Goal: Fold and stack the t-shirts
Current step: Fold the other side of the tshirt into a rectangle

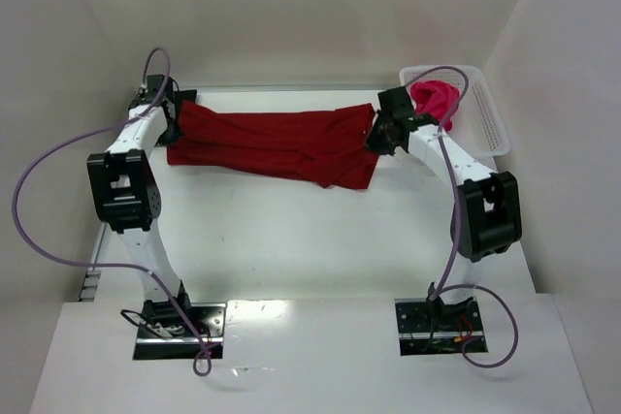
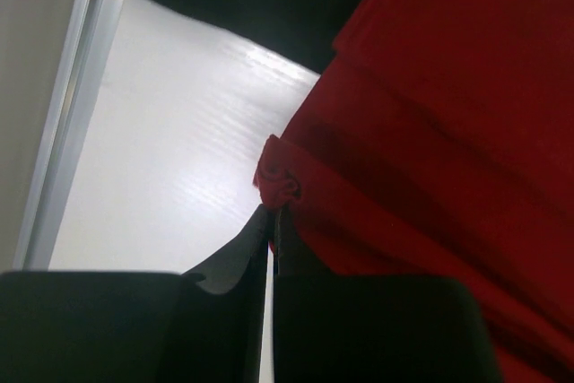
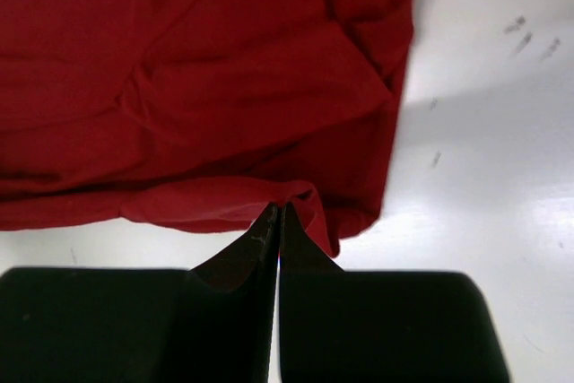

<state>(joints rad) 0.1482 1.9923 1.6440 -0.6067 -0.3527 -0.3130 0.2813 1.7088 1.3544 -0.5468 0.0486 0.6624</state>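
Observation:
A dark crimson red t-shirt (image 1: 277, 143) is stretched across the far part of the table between my two grippers. My left gripper (image 1: 175, 121) is shut on its left edge; in the left wrist view the left gripper (image 2: 273, 214) pinches a small bunch of the red t-shirt (image 2: 430, 132). My right gripper (image 1: 376, 133) is shut on the shirt's right edge; in the right wrist view the right gripper (image 3: 278, 211) bites a fold of the red t-shirt (image 3: 197, 87). A bright magenta-pink t-shirt (image 1: 437, 99) lies bunched in the basket. A black t-shirt shows at the far left corner.
A white plastic lattice basket (image 1: 485, 113) stands at the far right corner, beside the right arm. White walls close the table on the left, back and right. Purple cables loop off both arms.

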